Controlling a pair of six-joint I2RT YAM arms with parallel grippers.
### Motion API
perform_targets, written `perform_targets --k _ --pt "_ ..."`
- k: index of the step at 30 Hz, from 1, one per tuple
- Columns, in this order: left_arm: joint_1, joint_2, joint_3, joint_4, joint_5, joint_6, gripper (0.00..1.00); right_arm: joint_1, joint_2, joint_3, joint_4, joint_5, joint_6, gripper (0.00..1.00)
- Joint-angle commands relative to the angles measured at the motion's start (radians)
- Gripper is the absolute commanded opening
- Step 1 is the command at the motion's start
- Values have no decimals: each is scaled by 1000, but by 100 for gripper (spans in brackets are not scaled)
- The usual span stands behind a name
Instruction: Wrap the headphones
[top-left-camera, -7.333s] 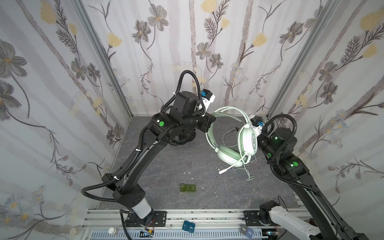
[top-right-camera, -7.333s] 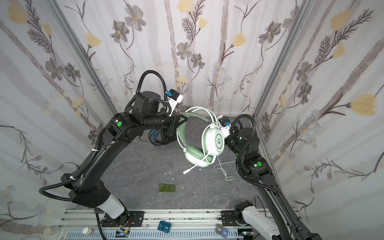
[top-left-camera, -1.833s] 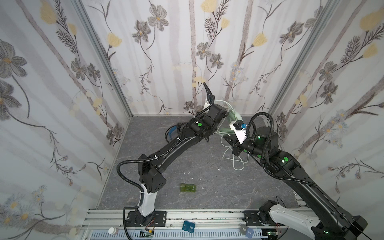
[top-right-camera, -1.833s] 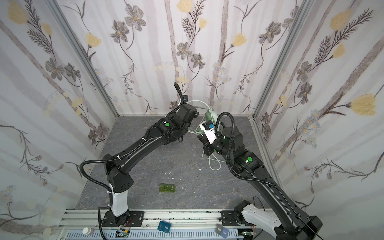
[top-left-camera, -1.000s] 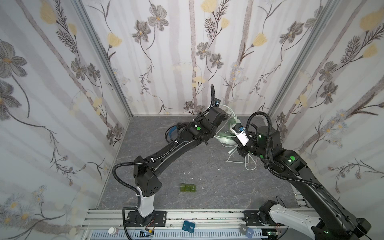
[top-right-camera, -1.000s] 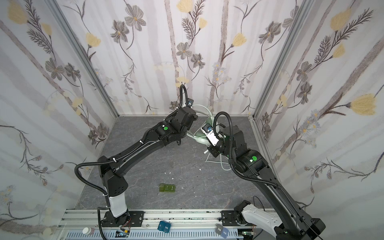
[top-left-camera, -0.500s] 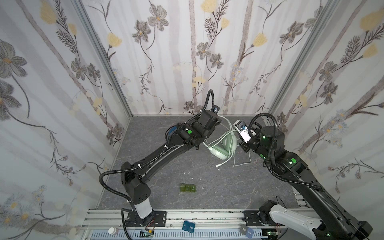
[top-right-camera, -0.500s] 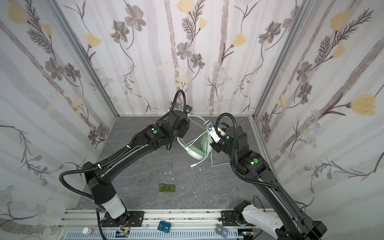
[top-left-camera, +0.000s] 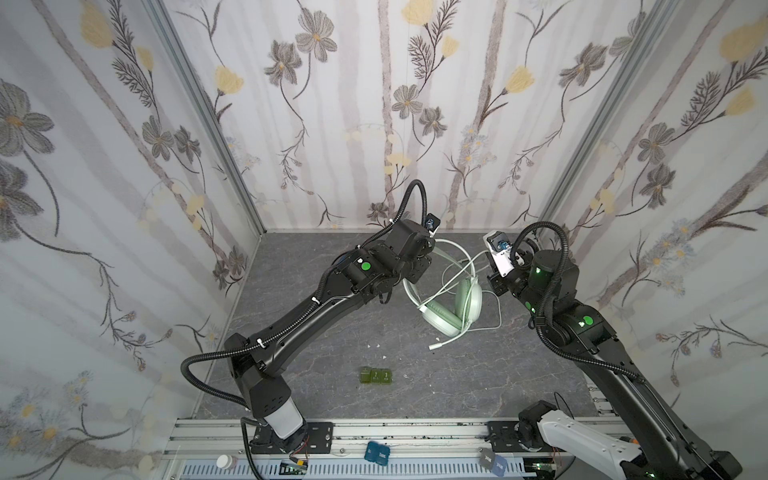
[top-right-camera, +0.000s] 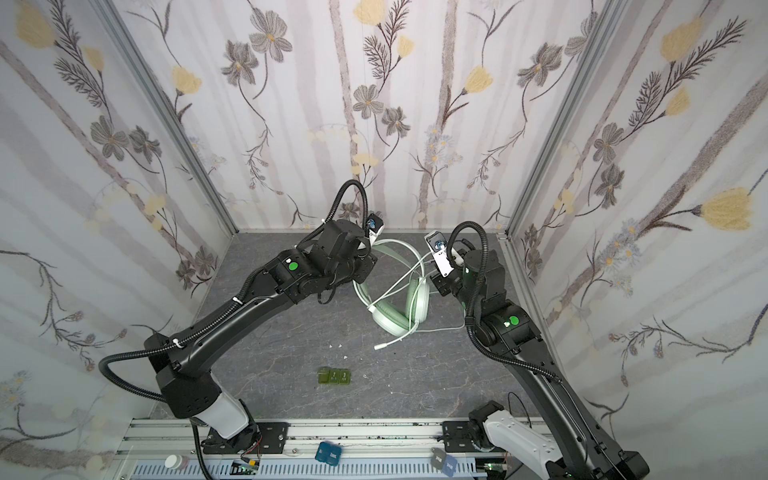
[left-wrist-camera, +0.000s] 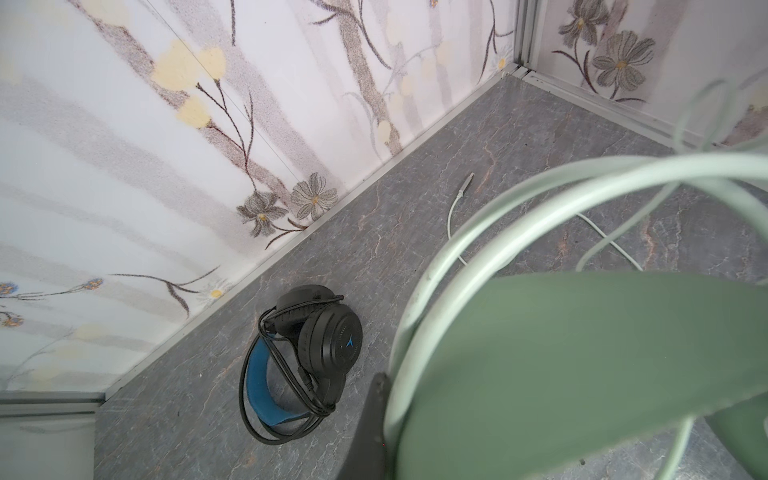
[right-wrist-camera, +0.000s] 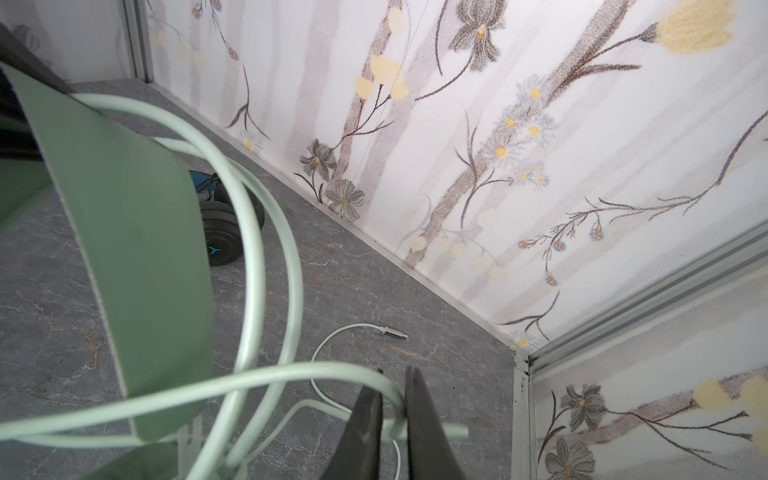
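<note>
The pale mint-green headphones (top-left-camera: 446, 318) hang by their headband from my left gripper (top-left-camera: 411, 277), which is shut on the band (left-wrist-camera: 582, 374); only one dark finger (left-wrist-camera: 371, 428) shows beside it. I cannot tell whether the earcups touch the floor. My right gripper (right-wrist-camera: 392, 409) is nearly shut around the whitish-green cable (right-wrist-camera: 291, 374), just right of the headset (top-right-camera: 399, 316) in both top views. The cable's plug (right-wrist-camera: 392, 331) lies loose on the floor. The black headphones (left-wrist-camera: 316, 345), with a blue inner band and the cable wound round them, lie near the back wall, hidden under my left arm in both top views.
A small green block (top-left-camera: 376, 376) lies on the grey floor toward the front. Flowered walls close in the back and both sides. A metal rail (top-left-camera: 415, 432) with both arm bases runs along the front edge.
My left arm has lowered the mint-green headset. My right gripper has nearly closed around the cable.
</note>
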Motion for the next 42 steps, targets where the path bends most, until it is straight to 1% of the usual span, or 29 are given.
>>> perform_targets --k 1,7,11,15,21,26,29,31,33,35,37,42 --pt "3 -15 5 10 34 -31 0 -15 -5 -24 74 -39 52 14" --pt "15 -17 24 3 27 -61 0 -43 -34 -99 103 -51 92 14" --pt "23 -23 32 15 52 -85 0 -75 -54 -144 127 -82 126 15" --pt "28 -30 39 35 114 -105 0 -94 -51 -166 159 -121 150 16" --pt "60 -78 18 97 277 -188 0 -102 -21 -122 180 -145 178 20" --pt "64 -92 68 46 330 -210 0 -104 -4 -100 210 -200 199 23" --pt "64 -96 89 6 336 -208 0 -104 -11 -98 240 -264 201 29" --pt "66 -101 97 -9 340 -210 0 -104 -18 -106 268 -309 202 38" --pt "64 -101 106 -15 350 -214 0 -104 -23 -117 283 -345 201 44" --pt "64 -97 121 -19 358 -220 0 -104 -32 -136 306 -350 211 50" --pt "67 -90 145 -27 361 -226 0 -104 -46 -158 331 -362 217 59" --pt "81 -68 203 -44 362 -248 0 -105 -92 -224 377 -392 235 75"
